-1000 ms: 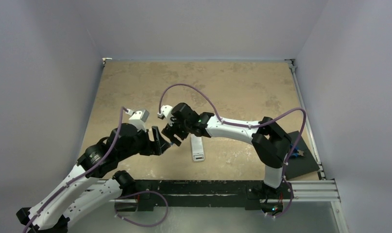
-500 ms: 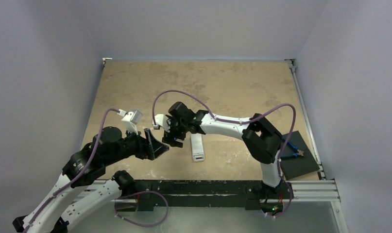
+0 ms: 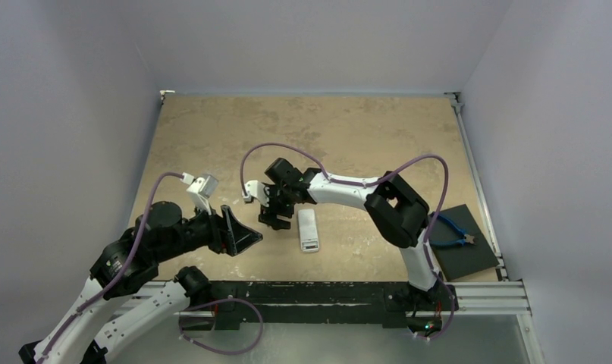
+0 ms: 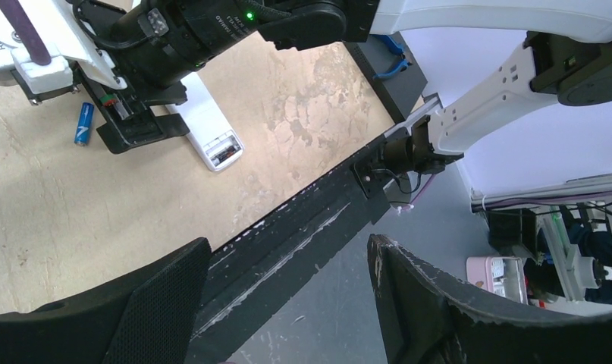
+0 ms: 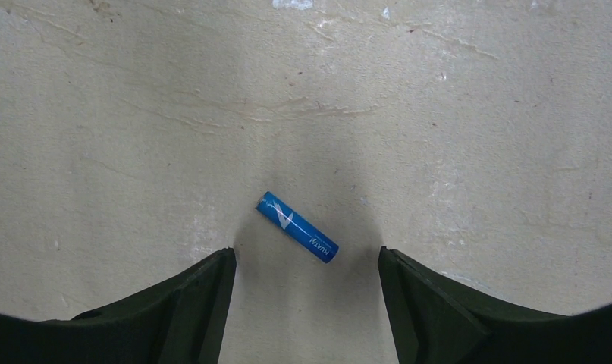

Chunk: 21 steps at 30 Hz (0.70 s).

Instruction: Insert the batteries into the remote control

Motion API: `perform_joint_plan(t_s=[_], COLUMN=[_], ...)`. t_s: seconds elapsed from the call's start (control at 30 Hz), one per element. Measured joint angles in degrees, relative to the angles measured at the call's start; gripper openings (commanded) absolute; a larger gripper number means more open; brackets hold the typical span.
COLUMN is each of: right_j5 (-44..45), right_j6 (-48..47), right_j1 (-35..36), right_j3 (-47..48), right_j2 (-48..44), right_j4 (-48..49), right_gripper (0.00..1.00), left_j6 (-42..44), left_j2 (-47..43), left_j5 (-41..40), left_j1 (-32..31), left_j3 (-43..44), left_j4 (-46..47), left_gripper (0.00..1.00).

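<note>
The remote control [image 3: 309,230] lies white back up on the tan table, its battery compartment [image 4: 224,149] uncovered at the near end, with something dark inside. A blue battery [image 5: 297,227] lies loose on the table, to the left of the remote [image 4: 204,121]. My right gripper [image 5: 306,254] points down over the blue battery [image 4: 83,123], open, a fingertip on each side of it and not touching. From above, that gripper [image 3: 275,217] hides the battery. My left gripper [image 3: 240,236] hovers open and empty to the left, looking past the table's front edge [image 4: 287,250].
A black pad [image 3: 463,250] with blue-handled cutters [image 3: 456,236] sits at the table's right front corner. A black rail [image 3: 325,292] runs along the front edge. Grey walls close in the table on three sides.
The left gripper has risen, staying beside the right gripper. The right gripper has come down over the blue battery.
</note>
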Motion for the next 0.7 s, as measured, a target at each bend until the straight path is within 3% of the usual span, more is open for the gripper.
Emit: perform_joint_plan(t_s=[0.7], right_j5=[-0.22], right_j6=[0.2], right_j1=[0.0], right_j3=[2.19], right_j2=[1.55], right_j4=[1.29], right_gripper=[0.7], left_j6=[-0.11], left_j2=[-0.55], left_j5=[0.39], left_j1=[0.0], left_j3=[0.0], left_j4=[-0.09], left_gripper=[0.76])
